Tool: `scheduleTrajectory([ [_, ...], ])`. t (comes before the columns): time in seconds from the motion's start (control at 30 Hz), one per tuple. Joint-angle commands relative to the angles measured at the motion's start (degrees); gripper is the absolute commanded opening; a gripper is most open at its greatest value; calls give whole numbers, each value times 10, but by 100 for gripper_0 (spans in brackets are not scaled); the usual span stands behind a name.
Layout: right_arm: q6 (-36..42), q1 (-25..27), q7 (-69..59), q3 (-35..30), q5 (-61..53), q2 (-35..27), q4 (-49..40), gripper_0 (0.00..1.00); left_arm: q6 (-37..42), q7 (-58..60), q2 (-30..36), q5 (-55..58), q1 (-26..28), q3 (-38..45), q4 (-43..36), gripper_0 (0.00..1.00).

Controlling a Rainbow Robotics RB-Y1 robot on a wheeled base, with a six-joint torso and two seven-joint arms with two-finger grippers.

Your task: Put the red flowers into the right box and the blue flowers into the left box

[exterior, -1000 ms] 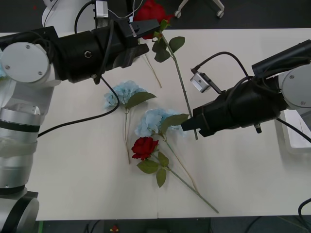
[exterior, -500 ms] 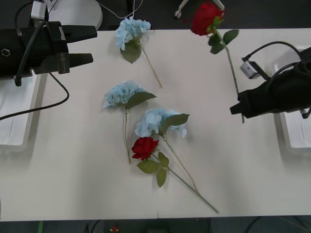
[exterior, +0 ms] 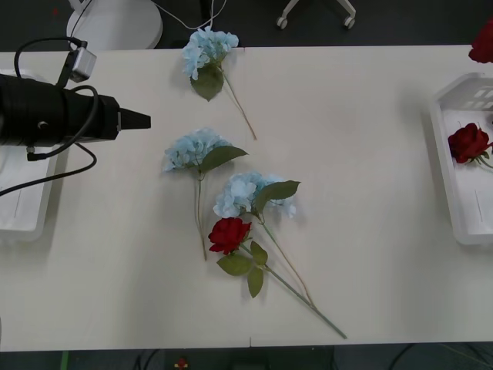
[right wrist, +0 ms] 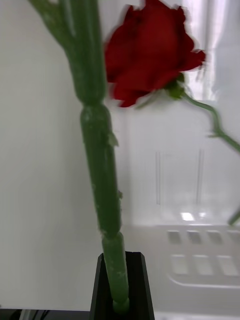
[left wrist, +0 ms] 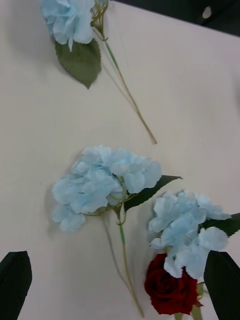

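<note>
Clenching a blurred rose stem [right wrist: 102,165], the right claw [right wrist: 119,285] — left claw [left wrist: 120,280] spread, empty.

A matt, smooth table [exterior: 370,193] is seen. The right box [exterior: 454,185] appears to be glossy white plastic. Soft cloth-like petals are shown by the blue flowers [exterior: 192,148] and red flowers [exterior: 229,233].

A white table [exterior: 370,193] carries everything (beyond its far edge, a chair's wheeled base [exterior: 316,14]).

Three blue flowers [exterior: 199,148], three red flowers [exterior: 229,234], two white boxes [exterior: 454,177].
</note>
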Motion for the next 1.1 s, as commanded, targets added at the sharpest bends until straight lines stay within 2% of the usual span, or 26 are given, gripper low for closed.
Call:
scheduleTrajectory([
  [0.03, 0, -20, 13, -15, 55, -30, 63, 0, -27, 59, -11, -69, -22, -35, -7, 100],
  [0.23, -9, -17, 26, -15, 125, -9, 122, 0, -35, 132, -38, -136, -65, -73, 21, 100],
  [0.43, -14, -13, 22, -15, 242, 52, 131, 0, -76, 129, -43, -185, -107, -181, 99, 100],
  [0.57, -16, -13, 16, -15, 274, 80, 131, 0, -76, 125, -43, -207, -110, -239, 105, 100],
  [0.6, -19, -13, 14, -15, 278, 83, 131, 5, -77, 127, -43, -210, -110, -254, 105, 100],
  [0.67, -21, -12, 11, -14, 278, 85, 132, 27, -72, 131, -45, -225, -110, -283, 105, 100],
  [0.8, -23, -10, 10, -15, 275, 86, 134, 51, -70, 139, -57, -258, -108, -308, 106, 100],
  [0.87, -25, -11, 10, -15, 273, 84, 133, 68, -71, 144, -66, -274, -102, -309, 110, 100],
  [0.97, -28, -14, 15, -29, 266, 81, 134, 84, -80, 146, -83, -292, -98, -309, 127, 100],
  [1.03, -27, -15, 17, -49, 256, 79, 133, 84, -92, 146, -93, -303, -95, -309, 138, 100],
  [1.07, -26, -17, 18, -65, 247, 77, 133, 95, -99, 146, -102, -313, -93, -309, 146, 100],
  [1.1, -26, -17, 21, -82, 235, 73, 133, 99, -105, 147, -110, -323, -90, -309, 153, 100],
])
